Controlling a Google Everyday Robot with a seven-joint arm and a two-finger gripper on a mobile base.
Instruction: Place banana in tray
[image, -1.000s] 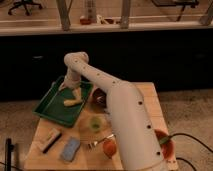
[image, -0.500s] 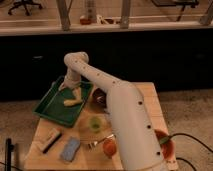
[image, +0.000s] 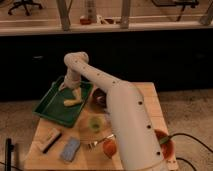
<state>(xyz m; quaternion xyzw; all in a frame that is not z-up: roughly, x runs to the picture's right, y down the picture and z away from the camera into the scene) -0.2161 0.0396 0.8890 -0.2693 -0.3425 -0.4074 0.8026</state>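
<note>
A yellow banana (image: 72, 102) lies in the green tray (image: 50, 107) at the table's left back. My gripper (image: 75, 93) hangs over the tray at the end of the white arm (image: 100, 80), just above the banana's right end. I cannot tell whether it touches the banana.
A dark bowl (image: 100, 96) stands right of the tray. A green cup (image: 95, 123), a fork (image: 98, 142), an orange (image: 110, 147), a blue sponge (image: 70, 149) and a brown bar (image: 48, 139) lie on the wooden table (image: 150, 102). A red bowl (image: 165, 142) sits at right.
</note>
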